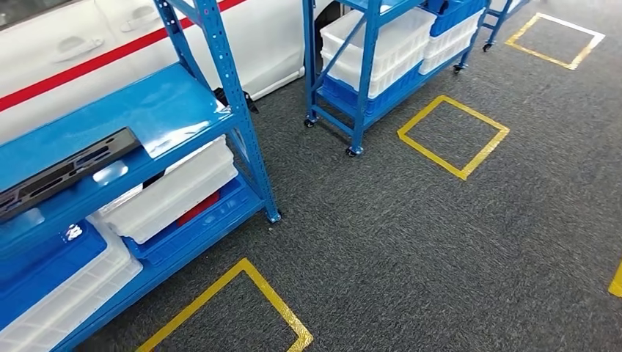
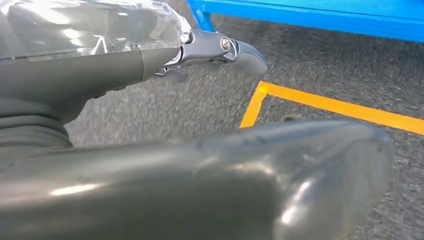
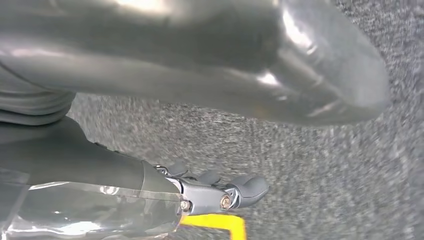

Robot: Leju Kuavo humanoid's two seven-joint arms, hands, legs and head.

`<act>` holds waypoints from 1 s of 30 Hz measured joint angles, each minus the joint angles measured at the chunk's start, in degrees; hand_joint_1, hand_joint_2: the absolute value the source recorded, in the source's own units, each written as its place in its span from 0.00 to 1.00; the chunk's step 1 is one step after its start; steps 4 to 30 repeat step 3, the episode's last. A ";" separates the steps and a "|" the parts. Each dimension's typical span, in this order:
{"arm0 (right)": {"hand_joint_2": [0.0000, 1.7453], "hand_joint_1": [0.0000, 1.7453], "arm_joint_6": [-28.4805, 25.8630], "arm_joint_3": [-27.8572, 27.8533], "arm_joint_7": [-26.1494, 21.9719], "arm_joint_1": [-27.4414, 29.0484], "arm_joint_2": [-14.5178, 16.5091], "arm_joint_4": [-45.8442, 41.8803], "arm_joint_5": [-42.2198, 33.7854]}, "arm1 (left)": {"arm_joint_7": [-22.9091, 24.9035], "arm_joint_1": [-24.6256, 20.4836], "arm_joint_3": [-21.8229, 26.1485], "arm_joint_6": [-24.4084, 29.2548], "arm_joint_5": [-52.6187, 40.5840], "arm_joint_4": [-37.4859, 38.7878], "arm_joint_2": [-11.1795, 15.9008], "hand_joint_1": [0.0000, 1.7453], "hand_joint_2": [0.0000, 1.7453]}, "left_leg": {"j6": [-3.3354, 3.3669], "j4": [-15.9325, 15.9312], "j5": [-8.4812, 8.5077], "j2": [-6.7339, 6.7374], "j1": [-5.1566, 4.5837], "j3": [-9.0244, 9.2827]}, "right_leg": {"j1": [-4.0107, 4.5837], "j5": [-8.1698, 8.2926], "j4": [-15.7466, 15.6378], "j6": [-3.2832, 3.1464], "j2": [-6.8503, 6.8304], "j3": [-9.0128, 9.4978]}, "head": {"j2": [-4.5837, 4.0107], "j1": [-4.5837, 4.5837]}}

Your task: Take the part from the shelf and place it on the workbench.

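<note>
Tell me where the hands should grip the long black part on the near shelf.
Probably along the long front edge of the black part, from the aisle side: it lies flat, slotted, running along the blue shelf, whose upright post flanks that end. Its other end runs out of frame.

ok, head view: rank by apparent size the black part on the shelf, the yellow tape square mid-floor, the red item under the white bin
1. Black part, though it is nearer the camera
2. Yellow tape square, close second
3. Red item, mostly hidden by the white bin
</note>
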 joint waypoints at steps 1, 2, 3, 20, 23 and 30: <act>0.00 0.00 -0.03 0.02 0.05 -0.01 0.00 0.00 0.21 | -0.03 0.04 0.00 -0.16 -0.17 -0.08 -0.05 0.00 0.00 | 0.11 1.65 -0.16 0.23 0.00 -0.85 | 0.18 -0.14 0.00 -0.08 -0.85 0.08 | 0.00 0.00; 0.00 0.00 -0.06 0.06 0.14 -0.07 0.00 0.00 0.45 | -0.04 0.10 0.00 -0.37 -0.33 -0.15 -0.10 0.00 0.00 | 0.31 1.05 0.80 0.40 -0.02 -0.55 | 0.33 -0.29 0.00 -0.11 -1.62 0.23 | 0.00 0.01; 0.00 0.00 -0.08 0.08 0.18 -0.11 0.00 0.00 0.53 | -0.04 0.16 0.00 -0.49 -0.43 -0.18 -0.12 0.00 0.00 | 0.42 0.47 1.45 0.47 -0.03 -0.27 | 0.41 -0.36 0.00 -0.12 -1.99 0.31 | 0.00 0.00; 0.00 0.00 -0.08 0.08 0.18 -0.11 0.00 0.00 0.53 | -0.04 0.16 0.00 -0.49 -0.43 -0.18 -0.12 0.00 0.00 | 0.42 0.47 1.45 0.47 -0.03 -0.27 | 0.41 -0.36 0.00 -0.12 -1.99 0.31 | 0.00 0.00; 0.00 0.00 -0.08 0.08 0.18 -0.11 0.00 0.00 0.53 | -0.04 0.16 0.00 -0.49 -0.43 -0.18 -0.12 0.00 0.00 | 0.42 0.47 1.45 0.47 -0.03 -0.27 | 0.41 -0.36 0.00 -0.12 -1.99 0.31 | 0.00 0.00; 0.00 0.00 -0.08 0.08 0.18 -0.11 0.00 0.00 0.53 | -0.04 0.16 0.00 -0.49 -0.43 -0.18 -0.12 0.00 0.00 | 0.42 0.47 1.45 0.47 -0.03 -0.27 | 0.41 -0.36 0.00 -0.12 -1.99 0.31 | 0.00 0.00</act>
